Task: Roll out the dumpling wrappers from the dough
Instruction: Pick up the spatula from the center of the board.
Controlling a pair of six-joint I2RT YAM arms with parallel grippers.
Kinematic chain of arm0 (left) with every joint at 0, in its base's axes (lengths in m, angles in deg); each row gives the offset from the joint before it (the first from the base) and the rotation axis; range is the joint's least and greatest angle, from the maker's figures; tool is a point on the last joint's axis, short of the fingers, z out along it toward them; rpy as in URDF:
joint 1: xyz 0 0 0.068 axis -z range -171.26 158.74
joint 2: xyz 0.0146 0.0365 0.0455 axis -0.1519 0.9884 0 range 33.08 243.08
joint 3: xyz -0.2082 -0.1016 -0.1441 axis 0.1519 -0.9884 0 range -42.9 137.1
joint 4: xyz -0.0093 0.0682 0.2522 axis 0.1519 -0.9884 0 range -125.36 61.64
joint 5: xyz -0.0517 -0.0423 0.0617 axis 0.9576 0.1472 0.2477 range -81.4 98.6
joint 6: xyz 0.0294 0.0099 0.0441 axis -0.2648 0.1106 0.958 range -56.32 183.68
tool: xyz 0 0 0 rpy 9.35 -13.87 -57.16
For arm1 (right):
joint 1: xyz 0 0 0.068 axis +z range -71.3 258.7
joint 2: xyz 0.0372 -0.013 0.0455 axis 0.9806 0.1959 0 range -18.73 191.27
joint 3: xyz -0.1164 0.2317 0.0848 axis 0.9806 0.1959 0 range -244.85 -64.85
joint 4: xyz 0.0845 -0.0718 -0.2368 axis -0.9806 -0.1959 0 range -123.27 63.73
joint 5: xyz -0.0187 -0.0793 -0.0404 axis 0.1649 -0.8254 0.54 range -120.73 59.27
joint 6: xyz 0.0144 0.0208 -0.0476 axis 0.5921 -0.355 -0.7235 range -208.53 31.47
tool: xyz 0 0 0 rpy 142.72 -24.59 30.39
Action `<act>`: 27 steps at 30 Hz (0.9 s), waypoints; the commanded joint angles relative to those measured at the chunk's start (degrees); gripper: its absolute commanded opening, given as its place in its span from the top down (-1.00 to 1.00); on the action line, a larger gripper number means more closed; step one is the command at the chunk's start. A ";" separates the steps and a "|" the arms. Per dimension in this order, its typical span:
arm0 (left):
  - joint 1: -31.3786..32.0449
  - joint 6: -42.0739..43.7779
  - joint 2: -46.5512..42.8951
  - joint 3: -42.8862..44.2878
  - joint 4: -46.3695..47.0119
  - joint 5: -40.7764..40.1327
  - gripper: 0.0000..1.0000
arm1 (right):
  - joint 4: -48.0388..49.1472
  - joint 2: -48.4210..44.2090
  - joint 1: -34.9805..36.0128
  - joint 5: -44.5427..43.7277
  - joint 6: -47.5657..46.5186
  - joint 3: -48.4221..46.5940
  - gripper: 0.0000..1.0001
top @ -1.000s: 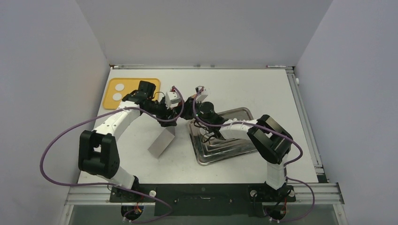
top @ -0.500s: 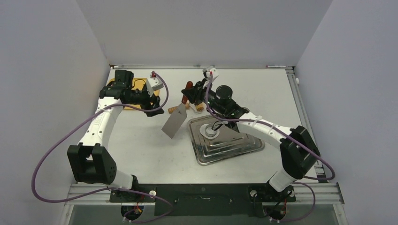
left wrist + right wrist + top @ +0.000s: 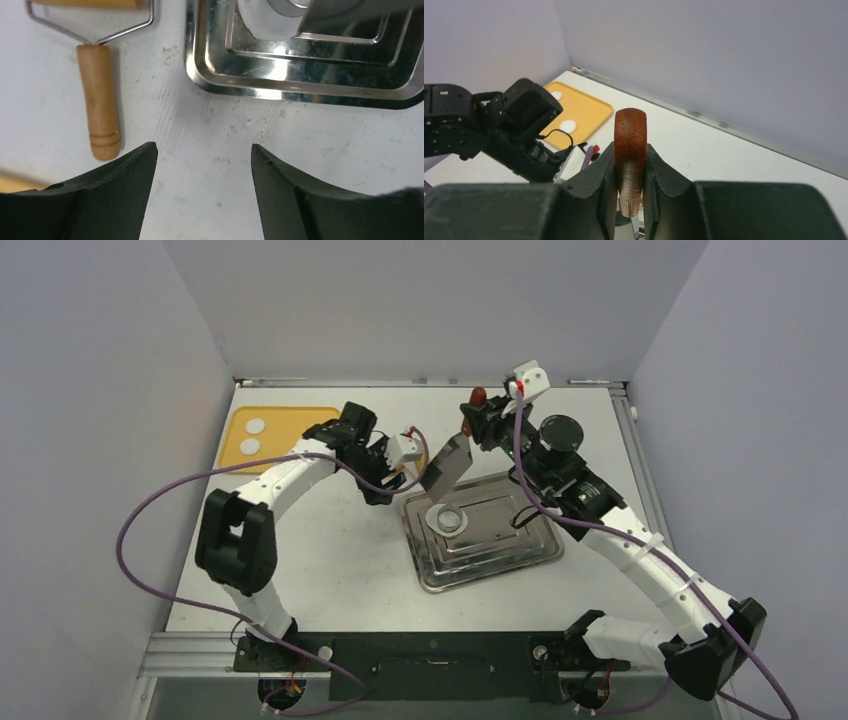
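Observation:
A thin white dumpling wrapper (image 3: 252,22) lies on the upturned steel tray (image 3: 500,550) with a small metal ring (image 3: 448,520) on it. Two white dough pieces (image 3: 256,425) (image 3: 250,447) sit on the yellow board (image 3: 295,430). My right gripper (image 3: 487,423) (image 3: 630,150) is shut on the brown handle (image 3: 630,130) of a scraper, whose metal blade (image 3: 446,462) hangs tilted above the tray's far left corner. My left gripper (image 3: 385,480) (image 3: 202,150) is open over bare table, just left of the tray. A wooden-handled roller (image 3: 99,95) lies beside it.
The tray's (image 3: 300,85) near rim lies just ahead of my left fingers (image 3: 135,165). In the right wrist view the left arm (image 3: 499,130) is to the left, in front of the yellow board (image 3: 584,107). Walls close in the table at the back and on both sides.
My left arm swung from the yellow board to the tray's left side and its jaws opened wider. My right arm carried the scraper up and back to the right, to above the tray's far left corner.

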 commanded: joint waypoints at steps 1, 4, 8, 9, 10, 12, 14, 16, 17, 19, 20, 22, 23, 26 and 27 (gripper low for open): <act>5.23 -0.57 7.78 6.66 3.49 -5.69 -0.31 | -9.17 -6.24 -1.48 -11.07 -6.16 -1.36 0.83; 7.86 -0.60 14.79 11.95 3.01 -8.37 -0.31 | -14.28 -10.41 -1.93 -15.18 -9.26 -0.90 0.83; 8.83 -0.68 22.29 17.57 2.37 -11.37 -0.31 | -18.67 -14.65 -2.13 -16.47 -11.28 -0.31 0.83; 8.76 -0.74 23.87 18.44 2.03 -11.86 -0.31 | -19.53 -15.47 -2.16 -16.51 -11.50 -0.22 0.83; 8.75 -0.75 24.48 18.98 1.82 -12.15 -0.30 | -20.32 -16.06 -2.11 -16.47 -11.50 -0.13 0.83; 8.82 -0.70 25.67 19.14 1.41 -11.88 -0.27 | -21.93 -16.60 -2.16 -16.67 -11.37 -0.15 0.83; 9.07 -0.75 26.08 18.66 0.82 -10.87 -0.23 | -23.11 -16.51 -2.16 -17.22 -11.37 -0.10 0.83; 9.32 -0.75 26.27 17.61 0.71 -10.45 -0.22 | -23.48 -16.14 -2.15 -17.27 -11.72 -0.03 0.83; 9.50 -0.67 26.58 16.99 0.74 -10.38 -0.21 | -23.65 -15.83 -2.16 -16.75 -11.97 -0.02 0.83; 9.83 -0.27 27.43 16.14 0.69 -10.45 -0.15 | -24.38 -15.00 -2.16 -13.98 -12.96 -0.67 0.83; 10.07 -0.06 28.09 15.93 0.45 -10.91 -0.10 | -24.62 -14.56 -2.16 -11.66 -13.82 -1.08 0.83; 10.24 1.04 29.23 16.00 0.05 -12.80 0.01 | -25.52 -13.41 -2.07 -5.98 -15.00 -2.05 0.83; 10.20 1.43 29.74 16.24 0.15 -14.13 0.07 | -25.92 -12.83 -1.88 -2.51 -15.77 -2.21 0.83; 9.05 2.49 29.83 16.95 3.70 -18.65 0.16 | -26.09 -11.52 0.92 -0.21 -18.09 -0.53 0.83; 8.56 2.93 29.83 17.41 5.13 -20.11 0.16 | -25.59 -11.21 2.80 -2.31 -18.85 0.50 0.83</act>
